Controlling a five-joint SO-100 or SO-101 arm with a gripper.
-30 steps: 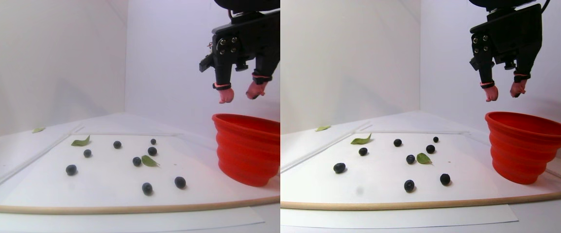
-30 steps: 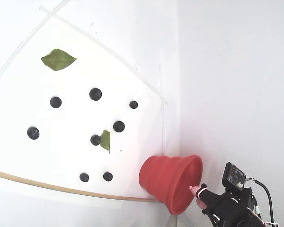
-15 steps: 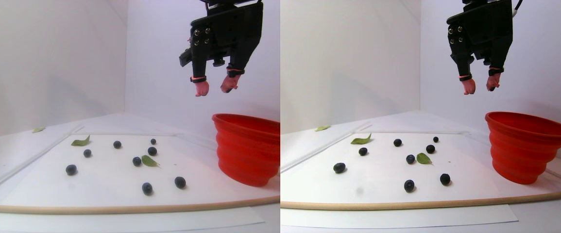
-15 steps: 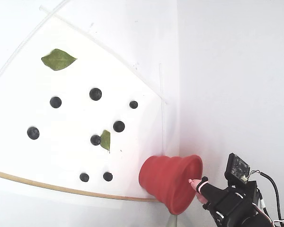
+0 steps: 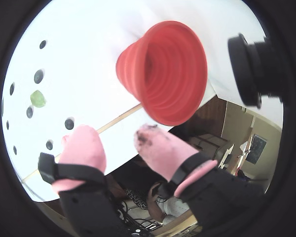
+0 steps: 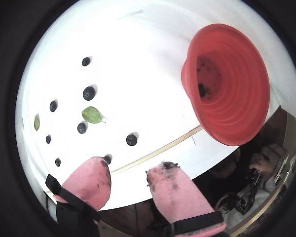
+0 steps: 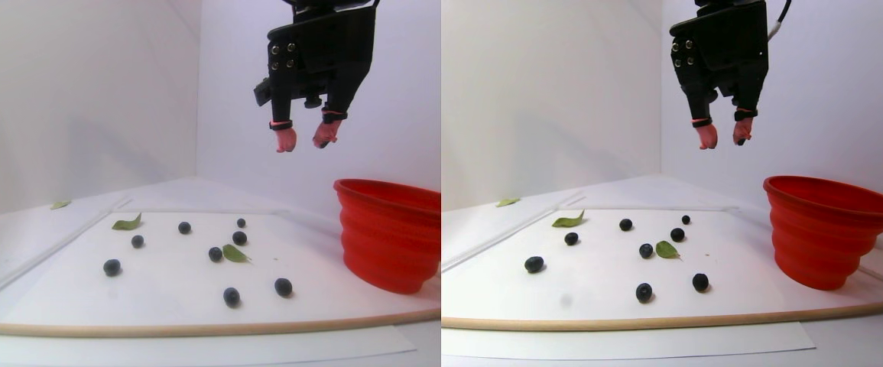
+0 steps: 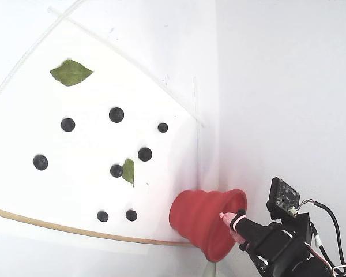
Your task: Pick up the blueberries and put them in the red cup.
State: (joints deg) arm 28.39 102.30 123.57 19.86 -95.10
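Several blueberries (image 7: 232, 296) lie scattered on the white sheet, also seen in the fixed view (image 8: 116, 114) and in both wrist views (image 6: 89, 93) (image 5: 69, 123). The red cup (image 7: 387, 229) stands upright at the sheet's right edge. It also shows in the fixed view (image 8: 202, 219) and in both wrist views (image 5: 163, 74) (image 6: 232, 84). One dark berry (image 6: 202, 90) lies inside it. My gripper (image 7: 304, 144) hangs high above the sheet, left of the cup's rim. It is open and empty in both wrist views (image 5: 116, 133) (image 6: 130, 167), its pink fingertips (image 6: 167, 185) stained dark.
Green leaves (image 7: 235, 254) (image 8: 71, 72) lie among the berries. A wooden strip (image 7: 181, 329) borders the sheet's front edge. White walls (image 7: 66, 92) close in the back and sides. A black camera lens (image 5: 251, 69) juts in beside the gripper.
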